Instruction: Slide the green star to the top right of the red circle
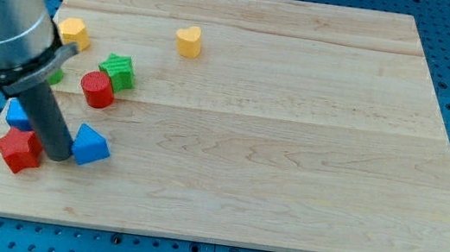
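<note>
my tip is sitting near the view's bottom left of the wooden board, wedged between the red star and the blue triangle block, seemingly touching both. it is a bare rod, nothing to open, holding nothing. the green star is lying well up from my tip, touching the red circle at its top right. a blue block is peeking out beside the rod. yellow heart and a yellow block are sitting farther up.

the arm hides most of a green block and part of a blue block; both shapes are unclear.
</note>
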